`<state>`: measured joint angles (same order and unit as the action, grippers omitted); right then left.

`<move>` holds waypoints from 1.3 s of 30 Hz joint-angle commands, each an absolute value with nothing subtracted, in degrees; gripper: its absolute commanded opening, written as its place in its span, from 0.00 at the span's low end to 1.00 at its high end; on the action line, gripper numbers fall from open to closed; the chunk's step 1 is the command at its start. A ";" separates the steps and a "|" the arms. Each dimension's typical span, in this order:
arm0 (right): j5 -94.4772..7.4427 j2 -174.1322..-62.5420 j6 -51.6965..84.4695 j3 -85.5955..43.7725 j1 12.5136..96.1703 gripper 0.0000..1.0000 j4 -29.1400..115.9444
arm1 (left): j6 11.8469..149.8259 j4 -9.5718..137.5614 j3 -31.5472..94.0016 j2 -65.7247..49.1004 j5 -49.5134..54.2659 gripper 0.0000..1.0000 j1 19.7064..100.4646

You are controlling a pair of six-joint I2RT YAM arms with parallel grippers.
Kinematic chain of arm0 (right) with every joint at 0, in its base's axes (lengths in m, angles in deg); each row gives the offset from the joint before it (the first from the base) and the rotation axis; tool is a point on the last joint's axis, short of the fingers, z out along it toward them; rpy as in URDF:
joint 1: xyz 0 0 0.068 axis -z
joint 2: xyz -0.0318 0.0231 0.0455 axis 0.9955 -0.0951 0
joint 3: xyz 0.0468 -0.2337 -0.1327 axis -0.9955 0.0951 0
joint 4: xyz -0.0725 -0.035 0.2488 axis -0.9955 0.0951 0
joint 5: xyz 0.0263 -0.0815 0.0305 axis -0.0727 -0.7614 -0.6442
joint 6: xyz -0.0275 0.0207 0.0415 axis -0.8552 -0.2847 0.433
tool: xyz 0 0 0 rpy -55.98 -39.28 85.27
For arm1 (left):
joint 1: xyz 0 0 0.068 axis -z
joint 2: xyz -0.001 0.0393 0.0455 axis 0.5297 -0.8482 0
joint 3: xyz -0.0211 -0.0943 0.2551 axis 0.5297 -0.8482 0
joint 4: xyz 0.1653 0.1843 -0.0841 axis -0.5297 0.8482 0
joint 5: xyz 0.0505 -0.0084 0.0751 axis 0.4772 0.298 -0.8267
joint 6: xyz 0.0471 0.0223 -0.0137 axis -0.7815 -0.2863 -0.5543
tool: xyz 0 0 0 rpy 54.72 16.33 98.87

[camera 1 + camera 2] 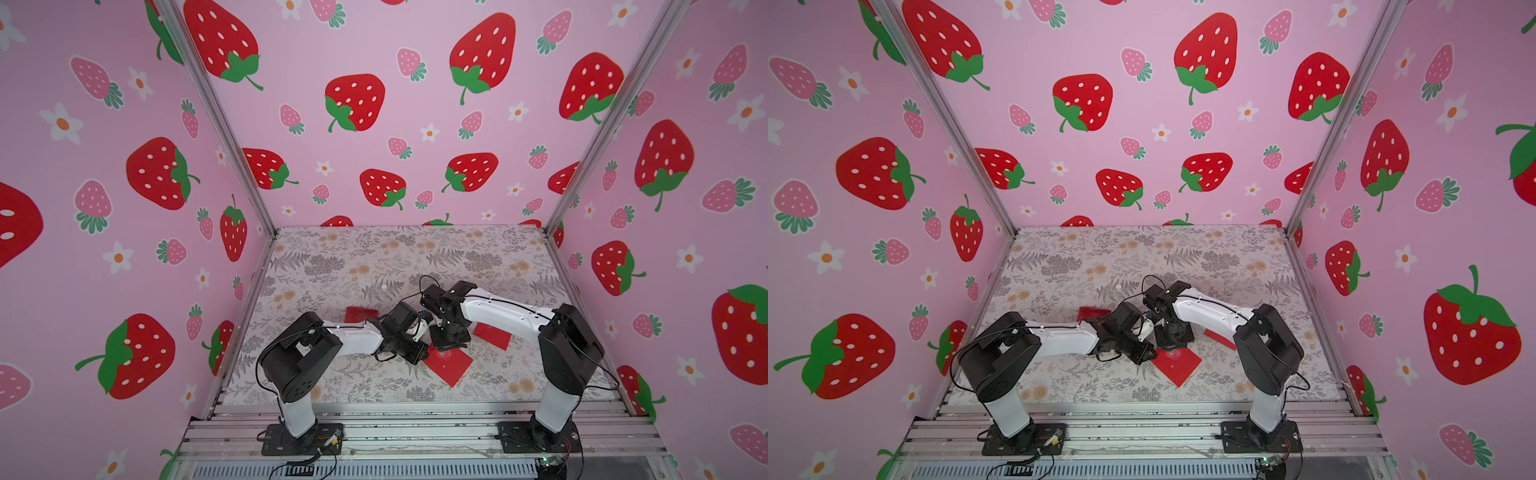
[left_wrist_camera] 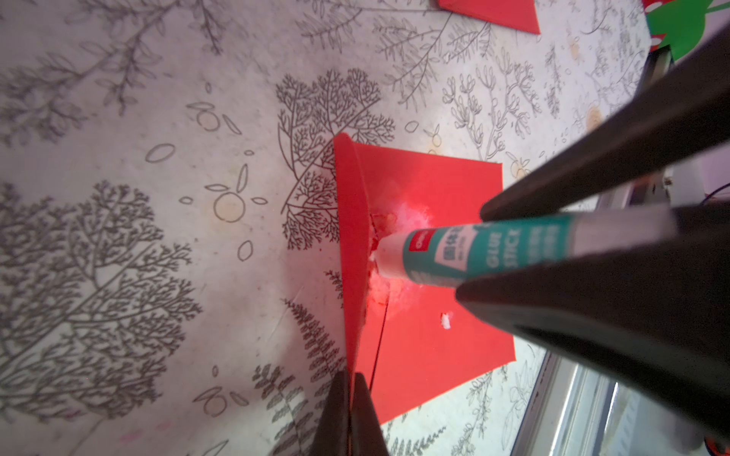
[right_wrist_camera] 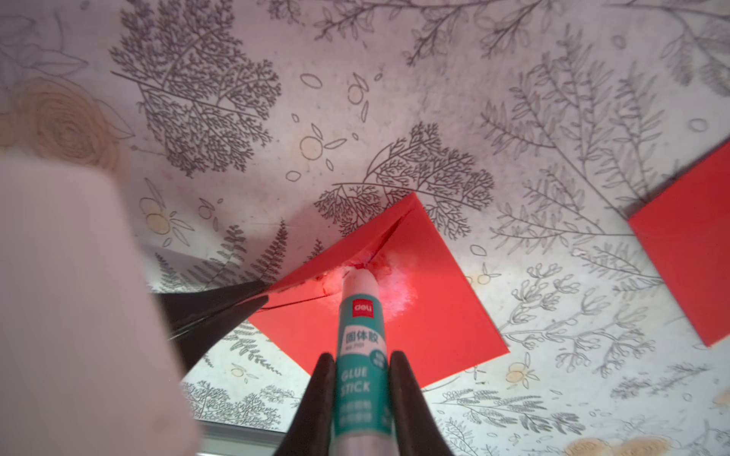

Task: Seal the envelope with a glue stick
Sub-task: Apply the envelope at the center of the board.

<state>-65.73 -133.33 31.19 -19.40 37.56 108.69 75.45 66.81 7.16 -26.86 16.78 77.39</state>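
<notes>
We see both arms bent at the elbow above the front rail (image 1: 415, 415) and meeting over the middle of the bench (image 1: 374, 257). The left arm (image 1: 357, 337) reaches toward 3 o'clock and the right arm (image 1: 498, 311) toward 9 o'clock, with its wrist turned down. The right gripper (image 3: 362, 357) is clenched on the glue stick (image 3: 360, 331), grasping it around the teal label. The white end of the stick meets the red envelope (image 3: 426, 327) at the fold, inside a white smear of glue (image 3: 401, 294). The left gripper (image 2: 349, 381) is pinched closed on the edge of the flap (image 2: 349, 205) and holds it raised from the envelope body. In both top views the wrists cover the two grippers and almost all of the stick, and only the 6 o'clock part of the envelope shows there. In the right wrist view a blurred pale shape (image 3: 71, 300) fills one side, and we cannot tell what it is. A tiny white spot (image 1: 384, 286) on the bench, at 12 o'clock of the arms, is too small to name. Two more red envelopes lie apart, one (image 1: 359, 313) at 10 o'clock of the glued one, partly under the left arm, and one (image 1: 492, 336) at 2 o'clock, partly under the right arm. The widest free room lies toward 12 o'clock; at 6 o'clock the envelope's corner is near the bench edge and the rail.
</notes>
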 commanded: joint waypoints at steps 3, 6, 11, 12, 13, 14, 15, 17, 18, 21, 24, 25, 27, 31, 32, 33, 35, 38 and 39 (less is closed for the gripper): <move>-66.62 -134.38 31.33 -19.49 37.61 0.00 111.25 | 74.95 70.51 5.85 -27.01 16.47 0.00 77.33; -53.05 -133.52 30.20 -18.15 37.56 0.00 106.43 | 74.96 70.38 6.26 -27.19 16.70 0.00 77.34; -46.83 -132.39 31.30 -17.04 37.61 0.00 103.78 | 74.95 70.44 6.16 -27.36 16.61 0.00 77.25; -49.32 -132.43 31.17 -17.11 37.63 0.00 105.52 | 75.17 70.24 6.16 -27.44 16.68 0.00 77.18; -51.29 -132.39 30.88 -17.00 37.74 0.00 106.69 | 75.22 70.23 6.20 -27.53 16.78 0.00 77.25; -52.08 -132.23 30.65 -16.59 37.92 0.00 107.27 | 75.17 70.06 6.20 -27.54 16.85 0.00 77.23; -53.42 -132.02 30.86 -16.32 38.13 0.00 107.76 | 75.19 70.03 6.24 -27.63 16.87 0.00 77.15; -58.66 -132.52 30.99 -16.98 38.14 0.00 110.48 | 75.22 69.94 6.20 -27.57 16.73 0.00 77.08; -61.71 -133.01 30.99 -17.50 37.99 0.00 112.18 | 75.21 69.94 6.09 -27.45 16.69 0.00 77.12; -67.72 -133.71 31.43 -18.12 38.10 0.00 114.88 | 74.92 70.29 5.98 -27.11 16.69 0.00 77.07; -63.38 -133.82 31.11 -18.74 38.05 0.00 112.28 | 74.63 70.85 6.26 -27.12 16.69 0.00 77.14; -59.23 -133.59 30.87 -18.68 38.11 0.00 110.35 | 74.60 71.00 6.26 -27.10 16.69 0.00 77.12; -52.99 -132.88 30.95 -18.54 38.10 0.00 106.70 | 74.69 70.90 6.33 -27.27 16.70 0.00 77.08; -49.87 -132.22 31.31 -18.86 38.14 0.00 104.30 | 74.75 71.10 6.70 -27.54 16.78 0.00 77.16; -51.09 -132.30 31.18 -18.96 38.07 0.00 104.94 | 74.78 71.16 6.72 -27.61 16.78 0.00 77.15; -53.26 -132.43 30.96 -18.99 38.14 0.00 106.36 | 74.66 71.62 6.84 -27.51 16.81 0.00 77.11; -58.46 -132.52 30.56 -18.70 38.21 0.00 108.80 | 74.23 72.11 7.06 -27.34 16.80 0.00 77.14; -67.65 -133.01 30.64 -18.51 38.23 0.00 112.63 | 73.41 73.23 7.60 -27.28 16.58 0.00 77.05; -69.68 -133.32 30.70 -18.67 38.20 0.00 113.35 | 73.44 73.28 7.57 -27.25 16.43 0.00 77.04</move>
<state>-60.93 -132.82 30.88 -18.46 38.04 108.82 74.88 67.62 7.36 -26.86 17.24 77.20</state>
